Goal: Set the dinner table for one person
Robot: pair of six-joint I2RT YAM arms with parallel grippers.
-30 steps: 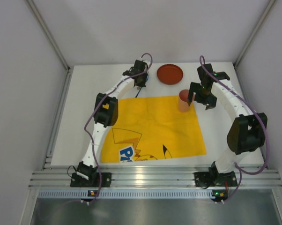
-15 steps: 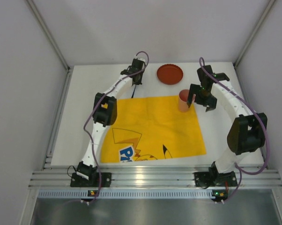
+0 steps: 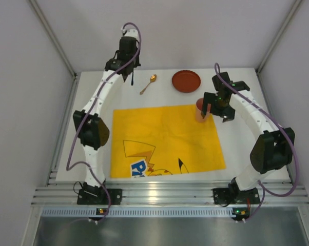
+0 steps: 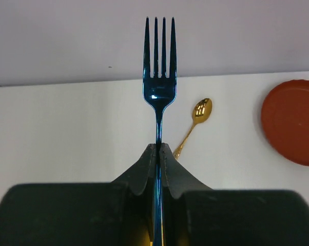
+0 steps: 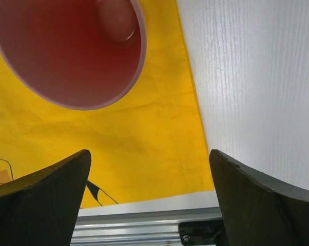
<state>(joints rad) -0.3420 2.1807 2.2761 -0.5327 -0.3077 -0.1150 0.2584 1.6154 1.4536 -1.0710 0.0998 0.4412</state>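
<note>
Whereas a second ago the left gripper was low over the bench, it has now swung up and back. It is clamped shut on the handle of a blue fork, so the fork is off the surface and judged ready to be carried to its place. The lift has uncovered a gold spoon, which lies ahead and a little to the right of that gripper, with the red plate further right. The right gripper has spread its fingers a little wider. The pink cup stands just beside it on the far corner of the yellow cloth, which suggests the cup is set down. Only the left wrist view shows the pinch on the fork, tines pointing away. Only the right wrist view shows nothing between the wide fingers, the cup just ahead of them. Only the top view shows the whole layout.
</note>
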